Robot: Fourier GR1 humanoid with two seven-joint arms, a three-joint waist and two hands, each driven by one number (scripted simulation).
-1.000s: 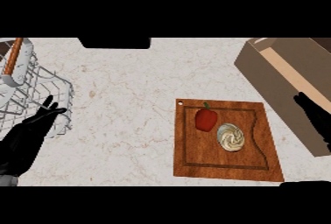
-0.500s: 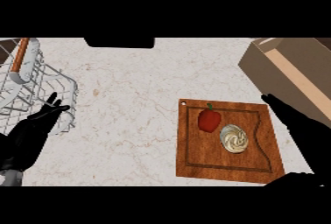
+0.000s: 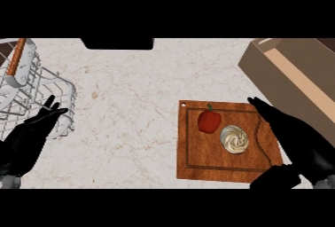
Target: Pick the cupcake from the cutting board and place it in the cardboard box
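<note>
Marble surface bearing cutting board with cupcake beside red pepper; right hand spread above board's right edge; cardboard box beyond; left hand open.

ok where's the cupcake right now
In the head view, the cupcake sits on the cutting board, right of centre, just right of the red pepper.

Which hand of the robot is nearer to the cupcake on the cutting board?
The right hand. It is open just right of the cupcake, over the cutting board's right edge. The left hand is far to the left, beside the wire basket.
</note>
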